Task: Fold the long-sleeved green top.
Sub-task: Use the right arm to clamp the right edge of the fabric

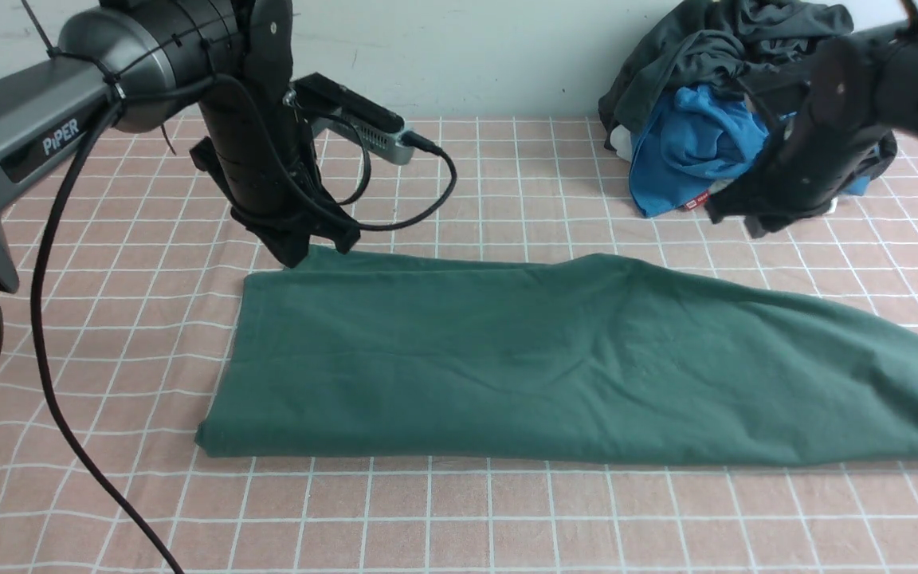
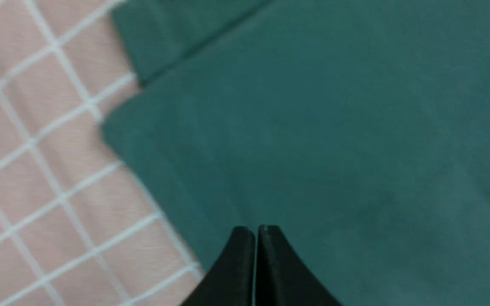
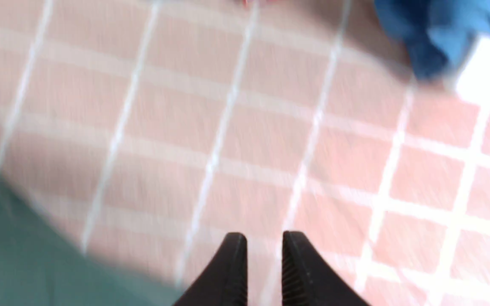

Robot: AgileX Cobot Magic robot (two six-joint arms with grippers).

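1. Green long-sleeved top (image 1: 570,359): lies flat as a long band across the middle of the checked tablecloth (image 1: 108,335); its right end is cut off at the picture's edge.
2. Left claw (image 2: 256,231): tips pressed together at the top's far left corner; nothing is caught between them.
3. Blue garment (image 1: 690,143): far right, heaped under a dark grey garment (image 1: 714,48); both partly hidden by the right arm.
4. Right claw (image 3: 264,240): tips narrowly parted, nothing between them, above bare tablecloth; wrist view blurred.

Blue garment (image 1: 690,151) and grey garment (image 1: 706,40) heaped, seemingly tangled, on checked cloth (image 1: 507,518).
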